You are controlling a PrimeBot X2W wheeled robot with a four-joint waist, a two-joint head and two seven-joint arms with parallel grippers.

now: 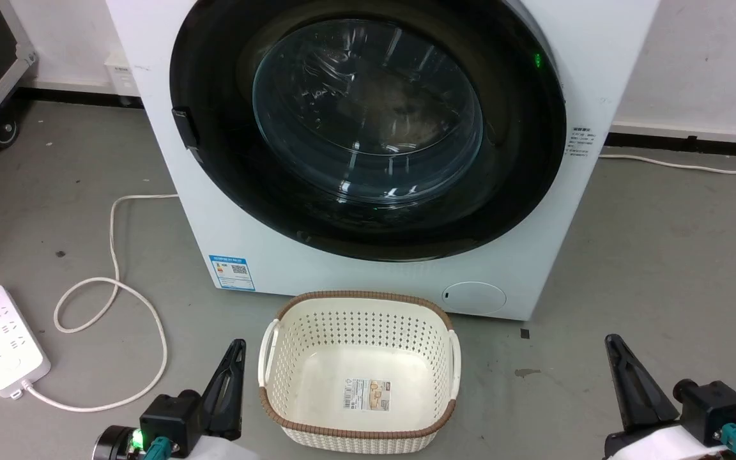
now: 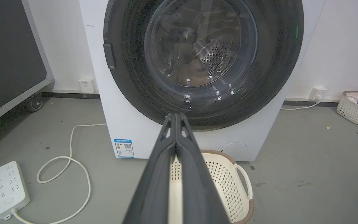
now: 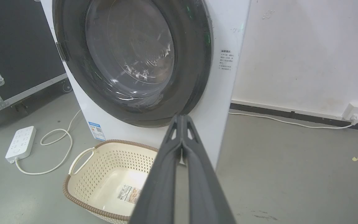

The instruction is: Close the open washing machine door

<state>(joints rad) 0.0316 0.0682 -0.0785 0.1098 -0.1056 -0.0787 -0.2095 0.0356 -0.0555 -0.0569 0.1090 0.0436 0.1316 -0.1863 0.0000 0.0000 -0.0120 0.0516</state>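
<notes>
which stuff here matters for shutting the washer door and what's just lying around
For the job:
washing machine door, washing machine, left gripper, right gripper, both shut.

Lying about:
cream basket, power strip, white cable, black wheeled case, second basket by the wall.

Top of the white front-loading washing machine [image 1: 393, 281] and its big round glossy black door [image 1: 521, 160] gets chopped off by the frame edge. Print on the small blue label sticker [image 1: 232, 273] is way too tiny to read. The long dark fingers [image 2: 160, 186] of the left gripper [image 2: 175, 116] hide a chunk of the cream perforated plastic basket [image 2: 225, 183].
</notes>
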